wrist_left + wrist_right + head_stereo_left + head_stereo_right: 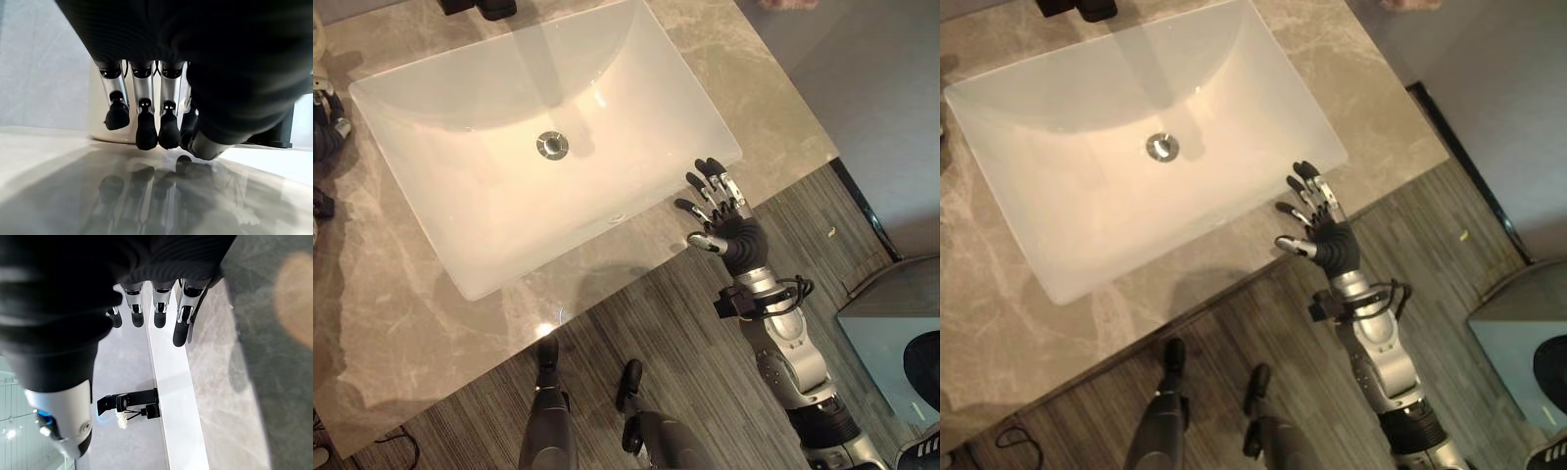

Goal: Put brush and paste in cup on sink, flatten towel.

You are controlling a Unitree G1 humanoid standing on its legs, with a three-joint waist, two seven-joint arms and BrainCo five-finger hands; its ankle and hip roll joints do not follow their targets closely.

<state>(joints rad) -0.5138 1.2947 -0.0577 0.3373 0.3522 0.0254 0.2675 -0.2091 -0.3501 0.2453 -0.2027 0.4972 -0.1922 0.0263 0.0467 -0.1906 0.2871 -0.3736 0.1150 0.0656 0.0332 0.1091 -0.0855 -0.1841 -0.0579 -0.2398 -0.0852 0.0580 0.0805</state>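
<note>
Sink (431,98) is our landmark. Left hand (325,122) sits at its far left edge over the counter (401,343), fingers (146,127) curled nearly closed, empty, cup (100,112) just beyond. Right hand (720,211) hovers at the sink's near right corner, fingers spread, empty. We judge nothing grasped; next we must locate brush, paste and towel.

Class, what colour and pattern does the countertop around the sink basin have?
The countertop is grey-brown with pale marble veining, clearest in the left eye view.
</note>
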